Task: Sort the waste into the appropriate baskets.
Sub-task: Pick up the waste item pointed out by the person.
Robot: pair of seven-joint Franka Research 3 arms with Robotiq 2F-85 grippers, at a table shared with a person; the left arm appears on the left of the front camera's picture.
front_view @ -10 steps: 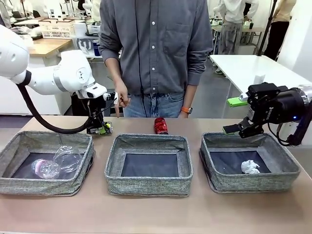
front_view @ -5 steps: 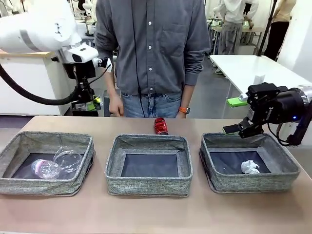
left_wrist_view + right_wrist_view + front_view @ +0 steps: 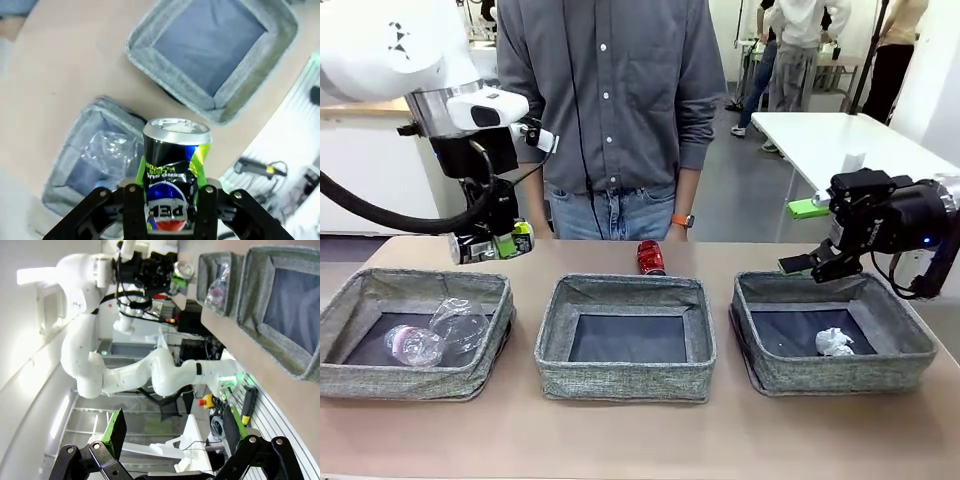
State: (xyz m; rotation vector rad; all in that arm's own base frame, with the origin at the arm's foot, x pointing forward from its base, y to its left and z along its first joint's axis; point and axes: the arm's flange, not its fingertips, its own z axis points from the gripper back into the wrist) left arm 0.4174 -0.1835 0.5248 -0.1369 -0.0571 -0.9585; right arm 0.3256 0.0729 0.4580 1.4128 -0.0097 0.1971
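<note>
Can (image 3: 175, 145) in left end effector (image 3: 170, 175)

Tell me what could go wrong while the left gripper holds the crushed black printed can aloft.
The crushed black printed can hangs near the left grey woven basket holding a clear plastic bottle; released here, it might land among plastics. The left gripper pinches dented metal, so it may slip.

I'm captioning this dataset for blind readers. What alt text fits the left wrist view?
The left gripper holds a crushed black printed can between its fingers, above a tan table. Below lie a grey woven basket showing its dark flat bottom and a second basket containing clear plastic waste.
</note>
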